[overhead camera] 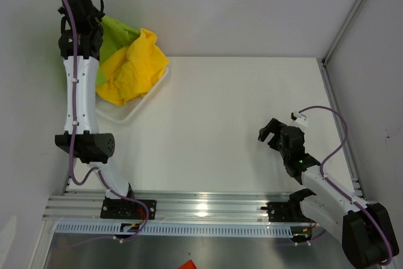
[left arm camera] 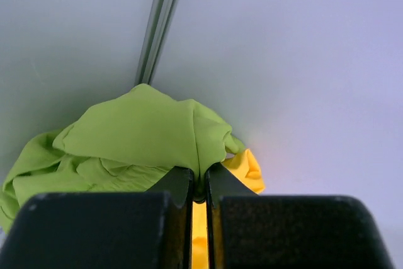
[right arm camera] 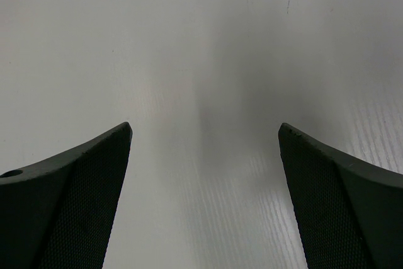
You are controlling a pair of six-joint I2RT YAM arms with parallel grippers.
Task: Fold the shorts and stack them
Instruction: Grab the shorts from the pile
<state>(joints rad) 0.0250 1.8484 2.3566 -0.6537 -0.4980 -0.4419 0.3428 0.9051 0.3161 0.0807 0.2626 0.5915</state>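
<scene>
The lime green shorts [overhead camera: 116, 34] are held up above the yellow shorts [overhead camera: 133, 67], which lie crumpled in a white basket [overhead camera: 129, 113] at the table's far left. My left gripper [overhead camera: 85, 29] is over the basket, shut on a pinch of the green shorts [left arm camera: 138, 137], which bunch up between the fingertips [left arm camera: 179, 184]; the yellow shorts [left arm camera: 247, 169] show behind and below them. My right gripper [overhead camera: 271, 133] is open and empty, low over the bare table at the right, its fingers [right arm camera: 82, 187] spread wide apart.
The white table [overhead camera: 239, 111] stretches between the basket and the right arm. An aluminium frame post [overhead camera: 352, 17] runs along the right side, and a rail [overhead camera: 201, 209] crosses the near edge. Grey walls enclose the back and left.
</scene>
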